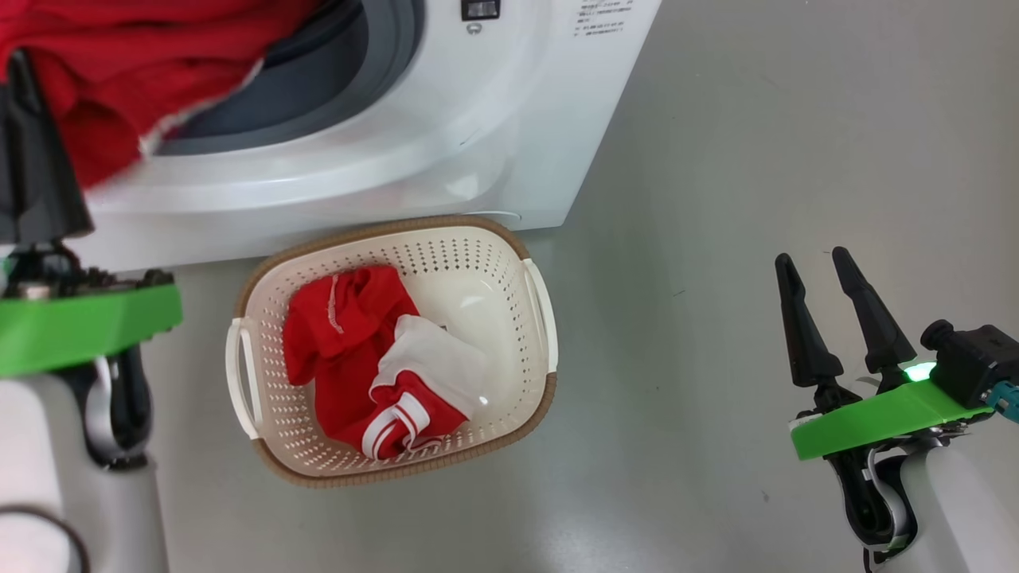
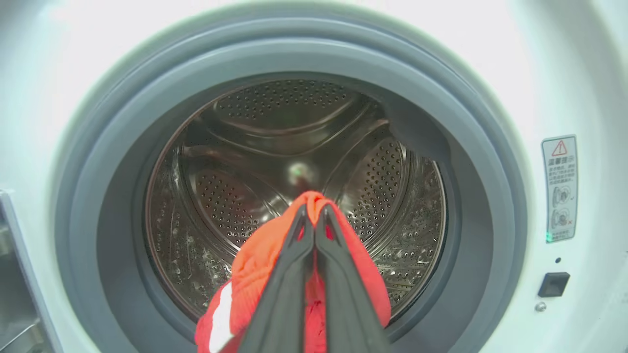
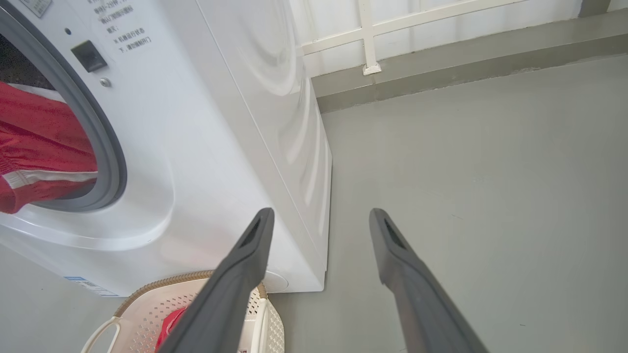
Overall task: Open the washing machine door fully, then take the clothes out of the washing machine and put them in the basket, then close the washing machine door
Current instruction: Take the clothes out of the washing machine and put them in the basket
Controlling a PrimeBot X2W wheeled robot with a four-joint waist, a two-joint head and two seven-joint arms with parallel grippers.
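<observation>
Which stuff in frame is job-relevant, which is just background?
Job: washing machine; red garment pinched in left gripper; clothes in basket.
Background: warning sticker; white railing; grey floor; open right gripper, holding nothing.

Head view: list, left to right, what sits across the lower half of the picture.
Left arm's green wrist plate → cream basket → right pincer, fingers apart over the grey floor.
</observation>
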